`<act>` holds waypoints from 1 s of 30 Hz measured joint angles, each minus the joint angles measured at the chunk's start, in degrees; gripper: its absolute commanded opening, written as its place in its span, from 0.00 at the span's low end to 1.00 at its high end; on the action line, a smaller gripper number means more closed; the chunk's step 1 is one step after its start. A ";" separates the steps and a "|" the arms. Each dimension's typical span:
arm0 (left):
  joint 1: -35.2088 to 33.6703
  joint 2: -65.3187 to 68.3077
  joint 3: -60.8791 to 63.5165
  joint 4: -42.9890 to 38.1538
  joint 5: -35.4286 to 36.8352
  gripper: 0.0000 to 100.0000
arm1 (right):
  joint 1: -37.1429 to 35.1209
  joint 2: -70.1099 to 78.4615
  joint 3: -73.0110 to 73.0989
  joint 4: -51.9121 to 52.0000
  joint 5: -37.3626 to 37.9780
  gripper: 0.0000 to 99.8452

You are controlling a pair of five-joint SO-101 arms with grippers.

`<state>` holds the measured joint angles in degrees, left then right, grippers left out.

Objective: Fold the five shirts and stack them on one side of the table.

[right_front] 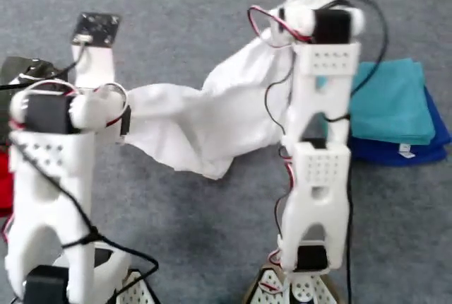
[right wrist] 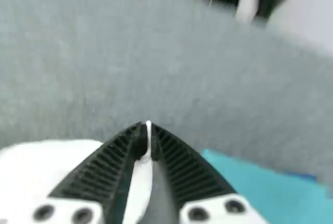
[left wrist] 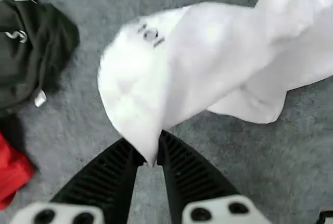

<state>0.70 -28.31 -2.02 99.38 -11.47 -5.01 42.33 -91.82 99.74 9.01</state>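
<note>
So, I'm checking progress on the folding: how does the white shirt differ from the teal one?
The white shirt is unfolded and rumpled; the teal shirt is folded into a neat rectangle. The white shirt is pinched by the left tool and right tool; the teal shirt lies free on a folded blue shirt. Both are over the grey table.

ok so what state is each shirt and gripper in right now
white shirt: unfolded, stretched, pinched at both ends
left gripper: shut on white shirt
right gripper: shut on white shirt
blue shirt: folded, bottom of stack
teal shirt: folded, on the blue shirt
black shirt: crumpled, unfolded
red shirt: bunched, unfolded
</note>
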 measured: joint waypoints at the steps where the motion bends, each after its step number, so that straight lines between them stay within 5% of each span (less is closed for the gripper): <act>1: 0.00 -0.35 -2.37 0.35 0.53 0.02 | 0.18 -3.16 -0.09 0.09 0.09 0.00; 12: -1.05 -0.70 -31.30 0.79 11.16 0.02 | 9.41 -38.15 -0.62 -4.75 0.18 0.00; 21: -1.05 -1.93 -49.93 0.79 12.57 0.02 | 16.09 -60.04 -1.76 -15.47 9.14 0.00; 30: -1.14 -17.41 -46.07 0.79 9.41 0.02 | 17.41 -78.24 13.45 -21.89 24.09 0.00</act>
<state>-0.44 -45.71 -48.09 100.18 -2.07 12.40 -35.91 -78.37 77.85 33.10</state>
